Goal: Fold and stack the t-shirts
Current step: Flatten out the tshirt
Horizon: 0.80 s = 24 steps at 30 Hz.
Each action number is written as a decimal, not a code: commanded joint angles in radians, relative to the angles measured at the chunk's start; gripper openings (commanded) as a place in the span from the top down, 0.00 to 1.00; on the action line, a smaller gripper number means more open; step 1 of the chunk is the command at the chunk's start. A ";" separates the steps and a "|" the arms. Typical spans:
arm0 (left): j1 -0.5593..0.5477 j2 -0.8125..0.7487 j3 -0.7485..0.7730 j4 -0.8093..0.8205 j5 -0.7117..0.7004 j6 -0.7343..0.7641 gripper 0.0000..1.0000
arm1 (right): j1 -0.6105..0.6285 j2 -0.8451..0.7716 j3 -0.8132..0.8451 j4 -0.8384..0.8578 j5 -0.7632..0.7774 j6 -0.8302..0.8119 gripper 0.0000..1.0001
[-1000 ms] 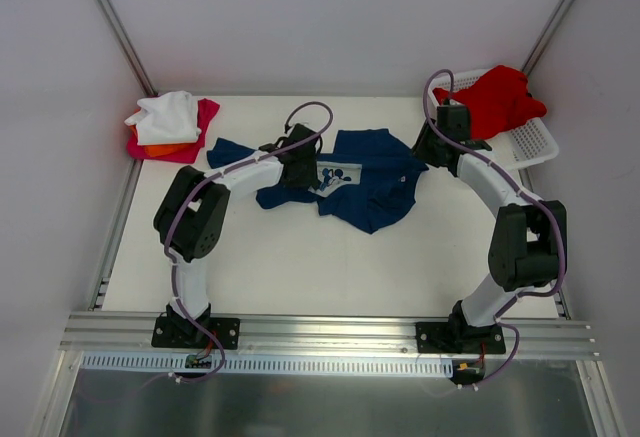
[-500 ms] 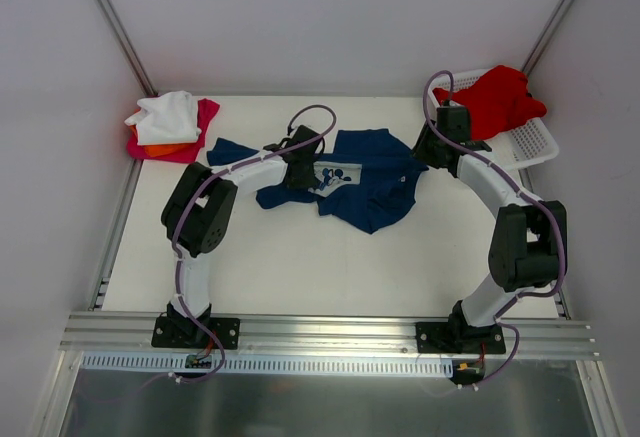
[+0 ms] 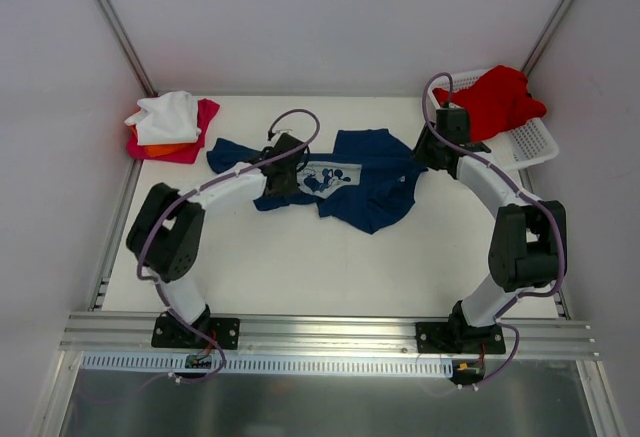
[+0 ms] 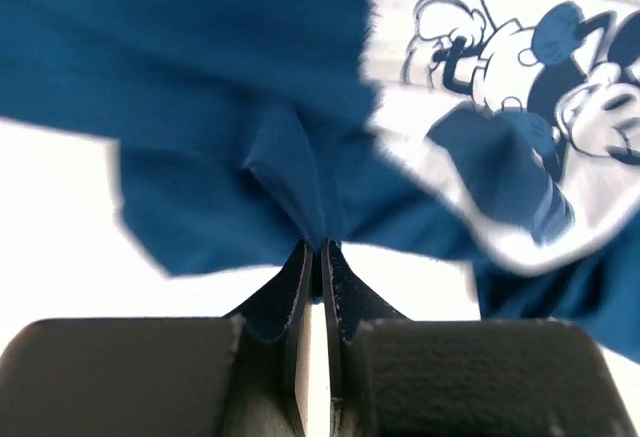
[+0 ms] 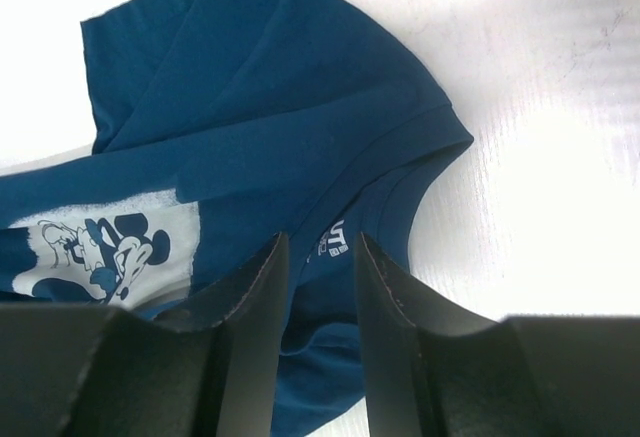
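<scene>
The navy blue t-shirt (image 3: pixel 372 189) lies crumpled in the middle of the table, its white cartoon print (image 4: pixel 500 107) facing up. My left gripper (image 4: pixel 322 249) is shut on a pinched ridge of navy cloth at the shirt's left part (image 3: pixel 283 175). At the shirt's right end, my right gripper (image 5: pixel 320 242) hovers open over the collar, with the neck label showing between its fingers. A red t-shirt (image 3: pixel 497 97) lies heaped on the basket. White, orange and magenta t-shirts (image 3: pixel 168 125) sit piled at the back left corner.
The white lattice basket (image 3: pixel 532 141) stands at the back right, just behind my right arm. Walls enclose the table at the back and both sides. Bare table surface (image 3: pixel 320 267) stretches between the shirt and the arm bases.
My left gripper has closed on the navy cloth and shifted left, its elbow swinging out to the left. The print shows flatter. The right arm has stayed put.
</scene>
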State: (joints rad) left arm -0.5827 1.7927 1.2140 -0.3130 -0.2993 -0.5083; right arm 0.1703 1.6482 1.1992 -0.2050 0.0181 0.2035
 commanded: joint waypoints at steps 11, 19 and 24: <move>-0.017 -0.717 -0.281 -0.296 -0.219 -0.124 1.00 | 0.008 -0.025 -0.010 0.053 -0.053 -0.004 0.65; -0.014 -0.924 -0.488 -0.504 -0.209 -0.283 1.00 | 0.011 -0.021 0.002 0.056 -0.067 0.007 0.65; -0.016 -0.937 -0.584 -0.551 -0.179 -0.380 1.00 | 0.017 -0.019 0.003 0.058 -0.073 0.008 0.65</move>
State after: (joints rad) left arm -0.5903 0.8616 0.6590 -0.7963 -0.4896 -0.7956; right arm 0.1757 1.6482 1.1824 -0.1684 -0.0395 0.2058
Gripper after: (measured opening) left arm 0.019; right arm 0.350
